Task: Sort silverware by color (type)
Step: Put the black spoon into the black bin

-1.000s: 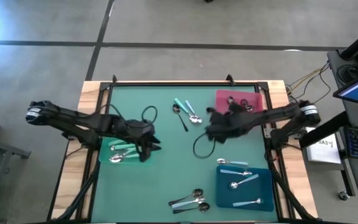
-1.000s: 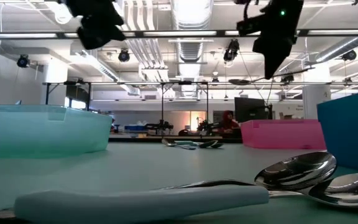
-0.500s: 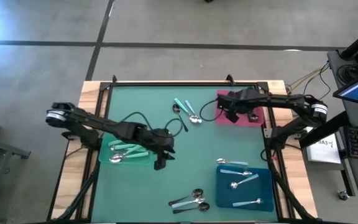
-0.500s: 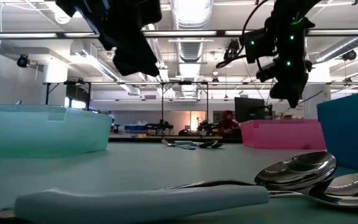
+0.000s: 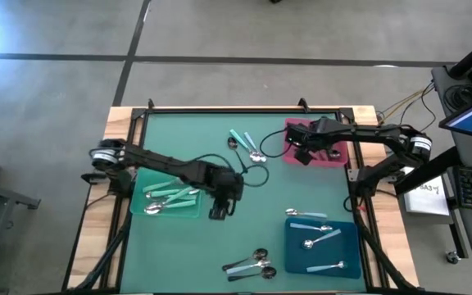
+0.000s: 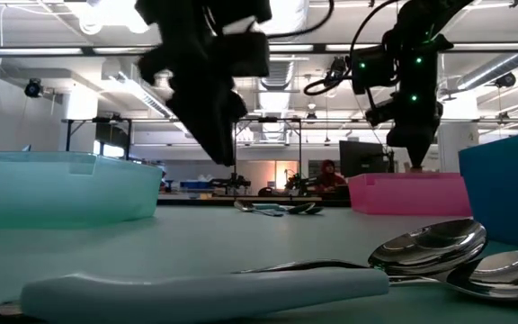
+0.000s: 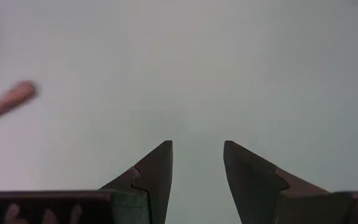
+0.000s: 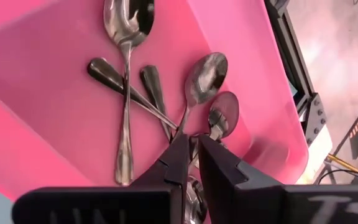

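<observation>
My right gripper (image 5: 296, 154) (image 6: 414, 162) (image 8: 192, 142) hangs over the pink tray (image 5: 340, 131) (image 8: 55, 143), fingers pointing down, shut on a metal spoon (image 8: 207, 74). Several dark or all-metal spoons (image 8: 126, 93) lie flat in that tray. My left gripper (image 5: 220, 211) (image 6: 223, 148) (image 7: 197, 152) is open above bare table, just right of the teal tray (image 5: 193, 213). Teal-handled spoons (image 5: 169, 195) lie in the teal tray and pale blue ones (image 5: 318, 239) in the blue tray (image 5: 297, 256). Loose spoons lie at the far middle (image 5: 248, 147) and the near edge (image 5: 252, 264). My right gripper pinches the spoon's thin handle (image 8: 184, 123) between its two fingertips, coming from above and pointing down into the pink tray. The bowl (image 8: 207, 74) points away from the fingers. Whether the bowl rests on the tray floor, I cannot tell.
A black frame rims the green table (image 5: 260, 197). Free room lies in the table's middle between the trays. In the low view the near spoon pile (image 6: 421, 256) fills the foreground, with the teal tray (image 6: 61, 184), pink tray (image 6: 407, 193) and blue tray (image 6: 511, 180) behind.
My right gripper has shifted from the pink tray's near left edge a little toward the far right corner, over the tray, then dropped lower. My left gripper has left the teal tray, moving toward the table's right and slightly nearer, and has come down closer to the table.
</observation>
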Available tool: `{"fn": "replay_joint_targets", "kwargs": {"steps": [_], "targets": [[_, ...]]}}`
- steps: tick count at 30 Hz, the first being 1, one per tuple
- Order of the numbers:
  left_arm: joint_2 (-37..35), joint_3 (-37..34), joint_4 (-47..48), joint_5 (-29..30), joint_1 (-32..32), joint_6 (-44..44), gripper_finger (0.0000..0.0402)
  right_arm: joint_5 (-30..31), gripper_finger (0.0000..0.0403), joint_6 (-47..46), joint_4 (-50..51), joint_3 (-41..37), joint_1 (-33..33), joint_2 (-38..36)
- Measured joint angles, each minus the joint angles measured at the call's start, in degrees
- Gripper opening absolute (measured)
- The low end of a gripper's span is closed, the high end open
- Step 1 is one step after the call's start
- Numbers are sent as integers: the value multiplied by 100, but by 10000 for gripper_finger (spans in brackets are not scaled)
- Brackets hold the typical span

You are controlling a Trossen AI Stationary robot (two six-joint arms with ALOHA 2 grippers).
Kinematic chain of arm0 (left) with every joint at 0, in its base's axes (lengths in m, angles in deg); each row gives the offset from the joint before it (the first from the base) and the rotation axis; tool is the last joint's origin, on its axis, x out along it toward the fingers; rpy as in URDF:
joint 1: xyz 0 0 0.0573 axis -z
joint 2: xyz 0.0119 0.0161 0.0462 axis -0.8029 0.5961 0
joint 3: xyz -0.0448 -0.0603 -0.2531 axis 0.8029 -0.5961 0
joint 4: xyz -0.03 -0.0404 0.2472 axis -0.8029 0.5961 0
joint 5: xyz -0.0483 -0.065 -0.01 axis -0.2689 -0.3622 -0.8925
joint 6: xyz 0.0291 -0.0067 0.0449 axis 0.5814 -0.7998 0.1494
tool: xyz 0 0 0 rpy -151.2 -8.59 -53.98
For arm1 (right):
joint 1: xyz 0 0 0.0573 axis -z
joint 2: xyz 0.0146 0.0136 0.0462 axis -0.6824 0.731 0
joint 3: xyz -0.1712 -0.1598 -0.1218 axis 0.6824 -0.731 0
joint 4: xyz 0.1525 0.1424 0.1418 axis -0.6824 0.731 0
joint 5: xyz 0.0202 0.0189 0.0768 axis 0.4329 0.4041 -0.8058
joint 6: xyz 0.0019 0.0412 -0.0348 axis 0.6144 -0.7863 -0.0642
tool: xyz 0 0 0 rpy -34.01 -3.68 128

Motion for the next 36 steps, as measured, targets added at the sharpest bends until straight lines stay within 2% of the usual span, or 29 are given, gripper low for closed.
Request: {"fn": "replay_joint_targets", "kwargs": {"steps": [1,6,9,14,20,23,32,36], "targets": [[51,15,-75,-110,-89,-31,128,2,29,-53,-2,0,0,2],[217,-318,-925,-1510,-178,-385,128,-5,29,-258,19,-67,-129,2],[230,-552,-1596,-1696,67,-588,128,-164,29,-197,-17,-79,-296,-8],[228,-679,-2078,-1694,385,-442,128,-953,29,162,-523,-65,-520,-24],[267,-658,-2382,-1618,523,-802,128,-2155,29,294,-1216,-22,-869,-26],[267,-651,-2406,-1491,650,-1054,128,-2273,29,272,-1389,-20,-1181,-28],[267,-675,-2511,-987,1347,-1969,128,-2265,19,-606,-1340,-20,-2245,-28],[270,-675,-2798,-317,1701,-2301,128,-2669,29,-938,-1325,50,-2758,-28]]}}
